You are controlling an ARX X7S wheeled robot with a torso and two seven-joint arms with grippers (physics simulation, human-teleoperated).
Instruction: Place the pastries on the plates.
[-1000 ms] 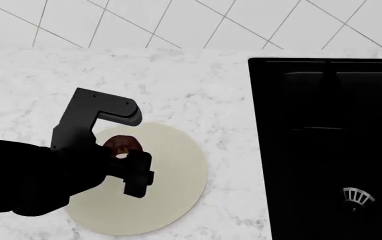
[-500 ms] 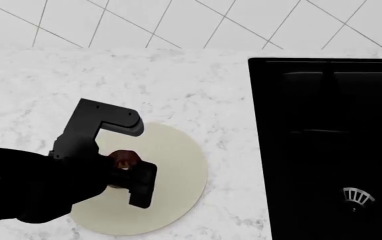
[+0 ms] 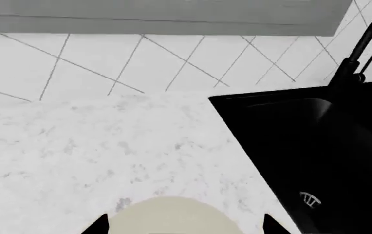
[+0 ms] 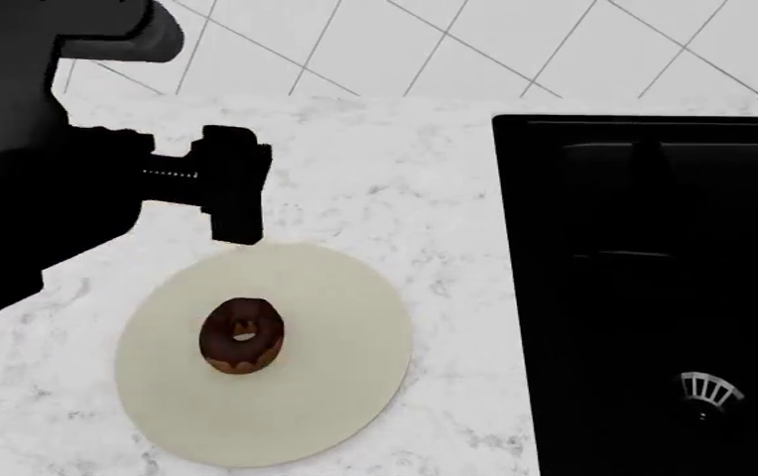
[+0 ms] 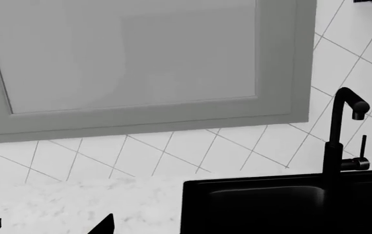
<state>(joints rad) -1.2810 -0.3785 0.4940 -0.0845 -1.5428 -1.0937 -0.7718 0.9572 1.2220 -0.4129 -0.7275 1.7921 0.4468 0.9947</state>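
White diagonal tiles back a pale marbled desk (image 4: 393, 178), with a black sink (image 4: 657, 288) set into it on the robot's right and a black faucet (image 5: 341, 131) standing behind the basin. On the desk lies the cream plate (image 4: 339, 397), and the chocolate-glazed donut (image 4: 241, 335) rests flat on it, a little off centre toward the robot's left, glaze up. The left gripper (image 4: 227, 188) hangs above the far edge of the plate, clear of the donut, with nothing between its fingers; one dark finger shows in the head view, and the two tips at the edge of the left wrist view stand well apart, so I judge it open. The right gripper shows only as dark tips in its own wrist view — I cannot tell its state. The muffin and the grey plate are not in view. My judgement: one pastry is placed, and the step in hand is retreat — lift straight clear without brushing the donut, then turn to find the muffin
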